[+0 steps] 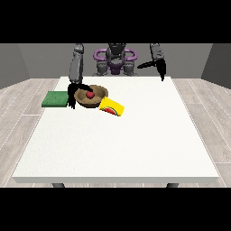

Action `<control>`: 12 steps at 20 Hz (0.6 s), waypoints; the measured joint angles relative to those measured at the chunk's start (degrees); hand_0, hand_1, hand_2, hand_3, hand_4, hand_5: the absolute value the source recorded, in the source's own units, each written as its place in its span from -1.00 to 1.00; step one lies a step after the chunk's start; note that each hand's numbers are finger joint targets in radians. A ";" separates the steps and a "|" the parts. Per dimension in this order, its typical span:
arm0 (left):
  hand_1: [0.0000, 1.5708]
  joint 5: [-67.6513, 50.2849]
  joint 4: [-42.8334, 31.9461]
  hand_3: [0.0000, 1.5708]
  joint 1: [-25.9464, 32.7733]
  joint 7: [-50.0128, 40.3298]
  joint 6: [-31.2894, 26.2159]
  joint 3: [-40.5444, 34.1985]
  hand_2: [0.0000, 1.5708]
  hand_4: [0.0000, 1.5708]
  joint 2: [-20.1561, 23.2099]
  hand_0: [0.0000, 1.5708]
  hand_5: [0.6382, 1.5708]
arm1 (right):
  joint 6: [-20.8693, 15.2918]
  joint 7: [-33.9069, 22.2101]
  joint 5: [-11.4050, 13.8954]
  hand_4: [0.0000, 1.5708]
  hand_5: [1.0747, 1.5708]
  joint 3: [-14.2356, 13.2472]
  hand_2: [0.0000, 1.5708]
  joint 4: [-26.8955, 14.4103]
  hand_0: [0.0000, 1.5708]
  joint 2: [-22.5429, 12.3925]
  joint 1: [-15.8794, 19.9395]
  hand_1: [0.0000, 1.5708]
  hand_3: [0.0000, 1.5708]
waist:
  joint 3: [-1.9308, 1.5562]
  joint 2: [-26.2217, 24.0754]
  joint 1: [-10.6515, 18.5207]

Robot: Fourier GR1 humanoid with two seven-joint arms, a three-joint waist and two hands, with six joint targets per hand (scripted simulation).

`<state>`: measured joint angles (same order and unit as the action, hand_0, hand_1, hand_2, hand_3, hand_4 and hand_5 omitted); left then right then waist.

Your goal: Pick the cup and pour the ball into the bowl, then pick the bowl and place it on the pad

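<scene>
A brown bowl (97, 100) stands on the white table (135, 144) at the far left, with a red ball (90, 95) inside it. The hand at the view's left (72, 93) is at the bowl's left rim, its thumb reaching over the rim and its fingers hanging down the outside, not yet pinching it. A yellow cup (112, 107) with a red and green mark lies on its side against the bowl's front right. Left of the bowl lies the green pad (55, 99). The hand at the view's right (159, 67) hangs open above the table's far right, holding nothing.
The robot's torso (115, 61) stands behind the table's far edge. The green pad sits at the table's left edge, partly over it. Wooden floor surrounds the table on all sides.
</scene>
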<state>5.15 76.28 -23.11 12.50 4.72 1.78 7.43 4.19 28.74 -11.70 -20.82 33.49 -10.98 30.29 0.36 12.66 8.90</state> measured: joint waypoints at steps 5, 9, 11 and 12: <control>-1.00 -0.47 2.98 -1.00 -0.72 -0.22 -1.12 0.88 -1.00 -0.28 -0.17 -1.00 0.95 | -8.20 2.71 2.80 0.17 0.86 0.17 1.00 0.24 1.00 -1.44 -3.06 1.00 1.00 | 1.56 0.67 3.15; -1.00 -0.52 2.88 -1.00 -1.99 -0.64 -1.85 1.42 -1.00 -0.03 -0.31 -1.00 0.86 | -17.59 1.24 8.55 0.17 0.98 3.33 1.00 1.47 1.00 -3.33 -4.50 1.00 0.78 | 1.98 0.70 5.18; -1.00 -0.83 2.25 -1.00 -1.73 -0.74 -2.55 1.49 -1.00 0.14 -0.23 -1.00 0.77 | -21.19 -1.95 11.12 0.14 0.98 4.77 1.00 1.34 1.00 -4.62 -4.63 1.00 0.60 | 1.87 -0.26 5.89; -1.00 -0.91 1.82 -1.00 -1.36 -1.02 -2.67 1.56 -1.00 0.19 -0.37 -1.00 0.71 | -22.35 -4.13 12.15 0.14 0.99 5.49 1.00 1.08 1.00 -5.09 -4.53 1.00 0.50 | 1.68 -1.12 6.03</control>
<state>4.24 78.11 -24.47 11.48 2.05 3.34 7.06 -18.16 24.62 0.44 -15.33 34.57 -16.07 25.75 2.04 11.54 14.93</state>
